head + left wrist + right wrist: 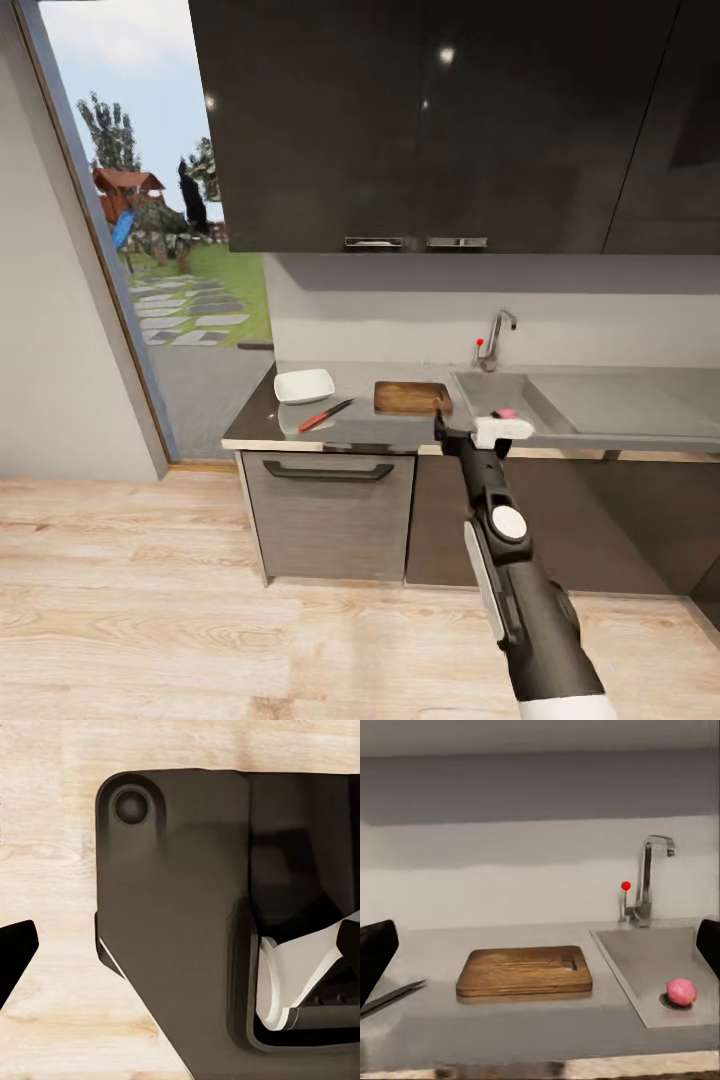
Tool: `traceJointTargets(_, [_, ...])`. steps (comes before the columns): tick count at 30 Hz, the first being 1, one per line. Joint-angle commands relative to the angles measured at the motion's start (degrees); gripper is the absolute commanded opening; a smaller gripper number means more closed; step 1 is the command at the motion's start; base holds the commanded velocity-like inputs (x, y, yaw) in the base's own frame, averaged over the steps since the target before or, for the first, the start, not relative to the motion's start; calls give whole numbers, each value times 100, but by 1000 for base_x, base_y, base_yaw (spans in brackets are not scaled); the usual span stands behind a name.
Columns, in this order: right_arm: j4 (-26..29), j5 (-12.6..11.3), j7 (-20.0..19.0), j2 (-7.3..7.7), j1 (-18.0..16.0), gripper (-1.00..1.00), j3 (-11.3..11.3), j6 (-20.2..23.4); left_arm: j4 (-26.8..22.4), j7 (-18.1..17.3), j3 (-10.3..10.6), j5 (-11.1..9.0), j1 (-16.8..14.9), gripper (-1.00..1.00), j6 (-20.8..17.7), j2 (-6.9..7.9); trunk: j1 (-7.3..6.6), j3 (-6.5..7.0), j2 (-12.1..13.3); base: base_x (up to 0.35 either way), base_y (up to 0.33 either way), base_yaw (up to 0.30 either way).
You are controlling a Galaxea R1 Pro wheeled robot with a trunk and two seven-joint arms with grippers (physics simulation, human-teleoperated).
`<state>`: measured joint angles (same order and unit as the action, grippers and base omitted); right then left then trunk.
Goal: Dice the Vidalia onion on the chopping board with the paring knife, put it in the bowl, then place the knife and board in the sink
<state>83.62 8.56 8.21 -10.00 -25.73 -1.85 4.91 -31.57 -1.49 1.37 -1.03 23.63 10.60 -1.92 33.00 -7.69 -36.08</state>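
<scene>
Clearly the first thing to be grasped is the Vidalia onion (506, 413), which from the head view shows as a small pinkish round thing low in the sink (600, 400), partly hidden behind the right gripper (475, 428); that gripper hangs at the front edge of the countertop (350, 430), and from here I cannot tell how its fingers stand. To the left of the basin lies the chopping board (412, 398), then the paring knife (326, 414) with its reddish handle toward the counter's edge, and just behind it the white bowl (303, 385). From the left wrist view the left gripper (187, 937) hangs over the wood floor (45, 870) and the robot's own dark body (180, 907); its two dark fingertips sit at opposite edges, so it is spread wide with nothing between them. From the right wrist view the fingertips likewise stand far apart and empty, facing the counter. The onion (681, 991) rests on the basin floor at the drain, smooth, rosy and nearly round. I judge it light, firm and apt to roll on steel, its skin likely slippery; a hold across its widest part, from above, seems safest. The board (524, 971) is flat, stiff brown wood with a slot handle, and the knife's dark blade (394, 995) lies just beside it.
</scene>
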Motion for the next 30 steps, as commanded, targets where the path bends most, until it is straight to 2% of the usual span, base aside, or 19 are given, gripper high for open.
traceJointTargets(1, [116, 79, 29, 0, 147, 100, -13, 50, -7, -13, 0, -11, 2, 100, 6, 2, 3, -8, -7, 0, 0, 0])
traceJointTargets(3, [391, 190, 14, 0, 672, 100, -19, 38, -12, -11, -3, -21, 2, 100, 5, 5, 3, -8, -7, 0, 0, 0])
traceJointTargets(5, [474, 268, 7, 0, 919, 100, -20, 26, -26, -9, -4, -32, 1, 100, 4, 6, 3, -8, -7, 0, 0, 0])
traceJointTargets(7, [570, 431, -1, 0, 1336, 100, -19, -50, -102, -2, -4, -46, -5, 100, 4, 17, 3, -8, -7, 0, 0, 0])
traceJointTargets(10, [616, 541, -9, 0, 1792, 100, -18, -278, -364, 9, -5, -51, -25, 100, -4, 50, 3, -8, -7, 0, 0, 0])
traceJointTargets(15, [628, 579, -22, 0, 2386, 100, -21, -558, -848, 23, -24, -49, -41, 100, -27, 164, 3, -8, -7, 0, 0, 0])
traceJointTargets(17, [622, 582, -101, 22, 2582, 100, -24, -647, -933, 24, -32, -49, -49, 100, -29, 195, 3, -8, -7, 0, 0, 0])
traceJointTargets(22, [510, 584, -649, 99, 3053, 100, -18, -1092, -1174, 24, -38, -47, -79, 100, -31, 244, 3, -8, -7, 0, 0, 0])
traceJointTargets(25, [310, 585, -766, 107, 3201, 100, -18, -1286, -1367, 25, -39, -47, -84, 100, -32, 274, 3, -8, -7, 0, 0, 0])
traceJointTargets(30, [-725, 592, -824, 111, 3304, 100, -17, -2164, -1996, 20, -165, -48, -86, 100, -37, 302, 3, -8, -7, 0, 0, 0])
